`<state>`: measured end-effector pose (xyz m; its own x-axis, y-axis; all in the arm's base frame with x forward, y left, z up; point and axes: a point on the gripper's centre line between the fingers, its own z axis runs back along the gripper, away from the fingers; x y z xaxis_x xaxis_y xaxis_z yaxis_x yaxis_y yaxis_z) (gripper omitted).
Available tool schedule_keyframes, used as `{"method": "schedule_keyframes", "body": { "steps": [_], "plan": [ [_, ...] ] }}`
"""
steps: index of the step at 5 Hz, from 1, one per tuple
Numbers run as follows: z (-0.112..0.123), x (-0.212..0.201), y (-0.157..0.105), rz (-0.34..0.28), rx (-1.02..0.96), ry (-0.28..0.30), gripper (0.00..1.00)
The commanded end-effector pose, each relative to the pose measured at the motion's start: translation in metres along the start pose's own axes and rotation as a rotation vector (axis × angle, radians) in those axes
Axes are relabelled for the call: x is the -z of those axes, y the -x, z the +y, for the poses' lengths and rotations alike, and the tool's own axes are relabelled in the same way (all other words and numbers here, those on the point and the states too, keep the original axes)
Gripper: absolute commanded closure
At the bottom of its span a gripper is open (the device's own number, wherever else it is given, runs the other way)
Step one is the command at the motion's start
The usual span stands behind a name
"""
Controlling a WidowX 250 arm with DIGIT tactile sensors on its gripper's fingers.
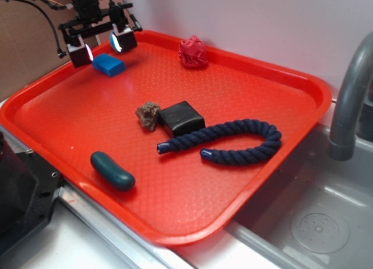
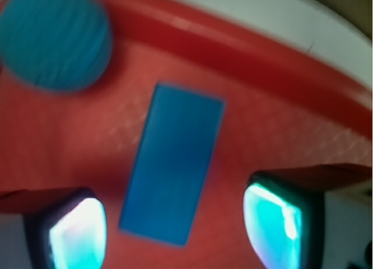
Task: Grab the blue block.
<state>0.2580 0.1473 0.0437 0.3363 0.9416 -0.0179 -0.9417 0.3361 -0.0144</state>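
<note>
Hovering gripper [image 2: 175, 234] wide open above blue block [image 2: 172, 166] near tray [image 1: 245, 216] far corner; next: descend, straddle, close.

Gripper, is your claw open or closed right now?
Open: the gripper has both fingers spread beside the blue block, not touching it.

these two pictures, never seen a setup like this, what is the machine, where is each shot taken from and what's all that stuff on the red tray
The machine is a small robot arm. Its tool has two fingers, open now, holding nothing.

The wide picture is taken from outside, beside a sink. The blurry close-up comes from a camera on the arm's wrist, looking down between the fingers.

On the red tray lie the blue block, which the arm is meant to grab, right under the tool, and a teal ball beside it. Further off are a black box, a brown rock, a navy rope, a dark teal capsule and a red crumpled lump.
</note>
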Motion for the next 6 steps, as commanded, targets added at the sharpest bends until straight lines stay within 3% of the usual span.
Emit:
{"method": "schedule_keyframes", "body": {
  "steps": [1,2,3,4,5,6],
  "plan": [
    [0.007,0.015,-0.011,-0.016,-0.007,0.017,0.0],
    [-0.002,0.027,-0.005,-0.018,0.004,-0.016,0.0],
    [-0.005,0.036,-0.004,-0.003,-0.023,-0.038,1.0],
    [-0.004,0.016,0.005,0.005,0.047,-0.019,1.0],
    [-0.007,-0.025,0.037,-0.015,0.297,0.001,1.0],
    [0.006,-0.07,0.086,-0.067,0.547,0.002,1.0]
  ]
}}
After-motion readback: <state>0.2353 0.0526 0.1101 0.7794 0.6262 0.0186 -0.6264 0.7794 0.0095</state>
